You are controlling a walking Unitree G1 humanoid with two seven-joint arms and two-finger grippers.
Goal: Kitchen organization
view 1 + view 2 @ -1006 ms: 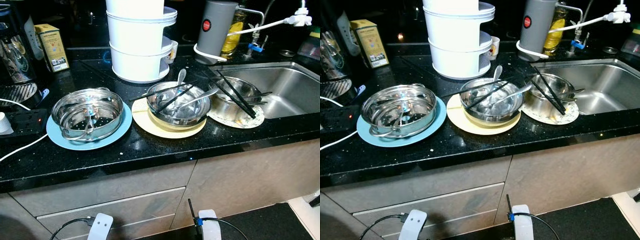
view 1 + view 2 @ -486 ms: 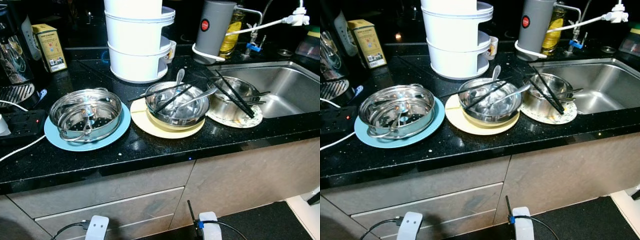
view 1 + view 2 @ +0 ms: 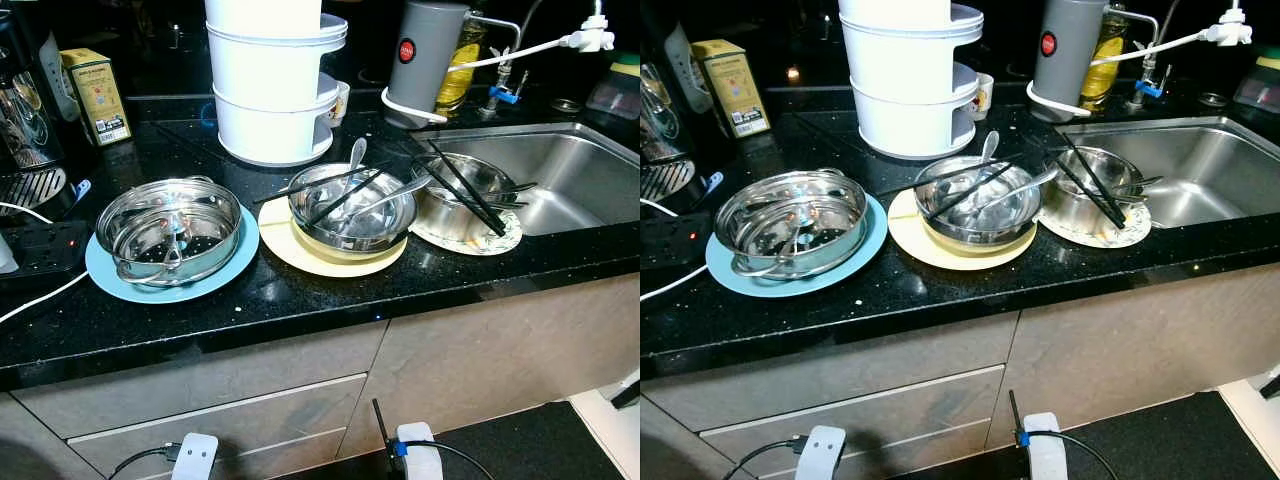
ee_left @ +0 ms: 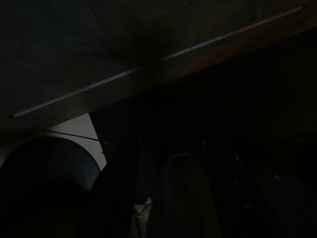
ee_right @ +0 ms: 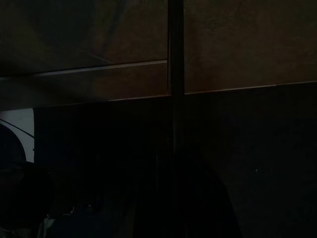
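I can't read any text from here. Yellow box (image 3: 97,96) at back left of the desk has print and a white label w/ barcode-like marks, too small. Grey canister (image 3: 427,55) carries a red round badge, lettering illegible.

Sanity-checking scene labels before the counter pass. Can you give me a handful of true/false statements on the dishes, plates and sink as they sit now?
1. The perforated steamer pot sits on a blue plate. True.
2. The middle steel bowl rests on a red plate. False: it rests on a pale yellow plate.
3. Black chopsticks lie across the steel bowl nearest the sink. True.
4. The steamer pot stands inside the sink. False: it stands on the black counter, at the far end of the row from the sink.
5. A spoon leans in the middle bowl. True.
6. The white stacked container is in front of the plates, at the counter edge. False: it stands behind them.
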